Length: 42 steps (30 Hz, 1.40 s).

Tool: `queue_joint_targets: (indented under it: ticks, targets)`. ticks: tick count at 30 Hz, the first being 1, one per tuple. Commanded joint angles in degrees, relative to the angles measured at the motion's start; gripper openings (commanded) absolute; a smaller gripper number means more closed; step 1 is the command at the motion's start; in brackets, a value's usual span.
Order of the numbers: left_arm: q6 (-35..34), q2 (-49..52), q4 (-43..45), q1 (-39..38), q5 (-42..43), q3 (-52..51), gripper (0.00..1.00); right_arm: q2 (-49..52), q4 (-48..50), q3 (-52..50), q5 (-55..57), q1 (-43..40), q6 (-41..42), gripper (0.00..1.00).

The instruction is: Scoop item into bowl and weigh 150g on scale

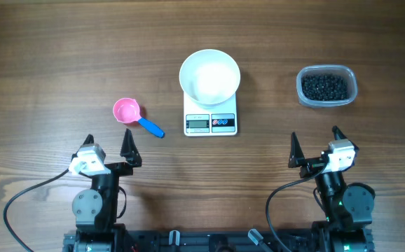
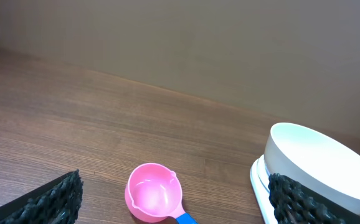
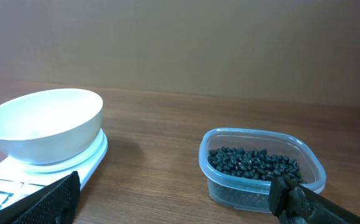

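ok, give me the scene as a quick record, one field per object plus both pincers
scale: white, centre, display end toward the arms
bowl: white, empty, on scale
tub: clear, right of scale
beads: black, all in tub
scoop: pink cup, blue handle, empty, left of scale
left pincer: open, holds nothing, near scoop
right pincer: open, holds nothing, near tub

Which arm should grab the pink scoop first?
Left, probably: the open left end effector sits right by the pink scoop, while the right end effector is past the scale, nearer the tub of black beads.
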Motion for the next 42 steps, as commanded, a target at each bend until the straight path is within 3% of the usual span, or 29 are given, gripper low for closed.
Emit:
queue_joint_targets:
  ticks: [1, 28, 31, 42]
  targets:
    - [-18.86, 1.64, 0.61, 0.26, 13.73, -0.57, 1.00, -0.35, 0.24, -0.26, -0.28, 0.13, 0.42, 1.00]
    - [-18.86, 1.64, 0.61, 0.26, 13.73, -0.57, 1.00, -0.35, 0.24, -0.26, -0.28, 0.13, 0.42, 1.00]
    - [-10.27, 1.64, 0.00, 0.31, 6.80, -0.57, 1.00, -0.35, 0.24, -0.26, -0.28, 0.13, 0.39, 1.00]
    - [-10.25, 1.68, -0.15, 0.31, 3.19, -0.57, 1.00, -0.35, 0.24, -0.26, -0.28, 0.13, 0.42, 1.00]
